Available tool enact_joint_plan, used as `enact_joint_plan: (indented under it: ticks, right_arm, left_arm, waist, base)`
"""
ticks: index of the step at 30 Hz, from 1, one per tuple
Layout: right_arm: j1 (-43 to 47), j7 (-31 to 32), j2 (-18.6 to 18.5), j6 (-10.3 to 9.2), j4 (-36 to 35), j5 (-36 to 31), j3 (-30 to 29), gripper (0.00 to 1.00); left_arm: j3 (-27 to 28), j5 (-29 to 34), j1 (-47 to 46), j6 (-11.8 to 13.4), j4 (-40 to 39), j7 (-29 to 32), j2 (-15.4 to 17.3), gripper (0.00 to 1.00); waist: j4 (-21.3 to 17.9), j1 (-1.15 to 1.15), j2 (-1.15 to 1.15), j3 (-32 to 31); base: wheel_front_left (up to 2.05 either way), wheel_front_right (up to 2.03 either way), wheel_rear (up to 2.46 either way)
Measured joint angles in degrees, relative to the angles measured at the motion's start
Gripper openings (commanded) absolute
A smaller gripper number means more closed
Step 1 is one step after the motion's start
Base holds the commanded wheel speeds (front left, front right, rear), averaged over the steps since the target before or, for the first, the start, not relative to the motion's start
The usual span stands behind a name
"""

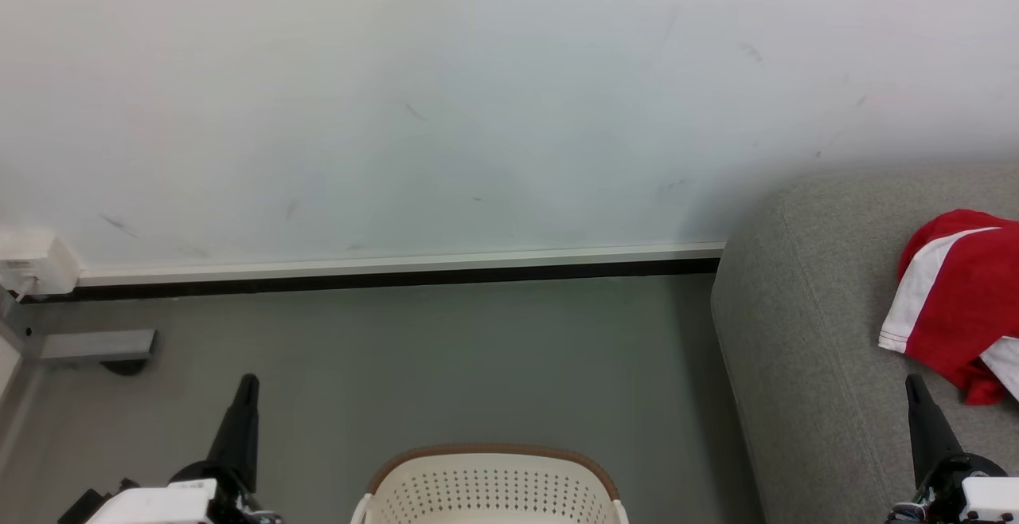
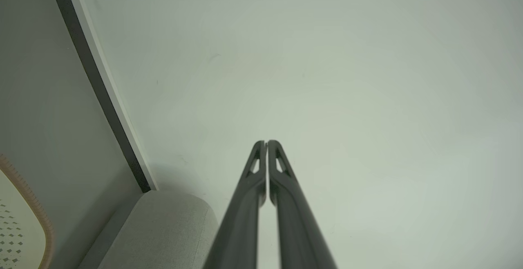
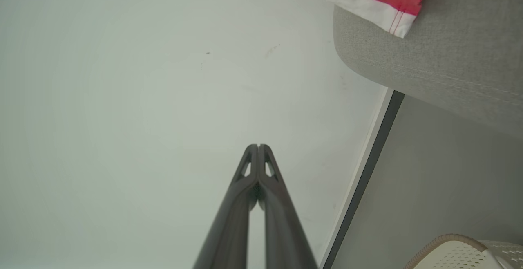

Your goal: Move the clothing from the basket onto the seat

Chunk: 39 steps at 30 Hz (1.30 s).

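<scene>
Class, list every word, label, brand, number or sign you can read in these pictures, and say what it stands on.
There is no readable text in any view.
clothing: red with white panels, no print or logo showing.
basket and seat: plain, no label showing.
wall: dark scuffs only, not writing.
white box at the wall's foot: too small to tell any marking.
</scene>
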Motion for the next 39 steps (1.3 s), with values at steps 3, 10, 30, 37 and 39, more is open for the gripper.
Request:
enact_joint_plan:
  ticks: [3,10,30,37,39]
  right_arm:
    - [0.0,0.0,0.01,0.0,0.0,0.0,-0.01,0.0]
    - [0.0,0.0,0.02,0.0,0.0,-0.01,-0.03,0.0]
    - [0.0,0.01,0.07,0.0,0.0,-0.05,-0.09,0.0]
    - [0.0,0.01,0.1,0.0,0.0,-0.07,-0.11,0.0]
    - [0.0,0.01,0.1,0.0,0.0,-0.07,-0.11,0.0]
  left_arm:
    - [0.0,0.0,0.0,0.0,0.0,0.0,0.0,0.0]
    - [0.0,0.0,0.0,0.0,0.0,0.0,0.0,0.0]
    - [0.0,0.0,0.0,0.0,-0.01,0.0,0.0,0.0]
    - [0.0,0.0,0.0,0.0,-0.01,0.0,0.0,0.0]
    - [0.0,0.0,0.0,0.0,-0.01,0.0,0.0,0.0]
  waist:
    - [0.0,0.0,0.0,0.0]
    - [0.0,0.0,0.0,0.0]
    - [0.0,0.0,0.0,0.0]
    - [0.0,0.0,0.0,0.0]
    - [0.0,0.0,0.0,0.0]
  base:
    - [0.0,0.0,0.0]
    - [0.0,0.0,0.0]
    - [0.0,0.0,0.0]
    - [0.0,0.0,0.0]
    - [0.0,0.0,0.0]
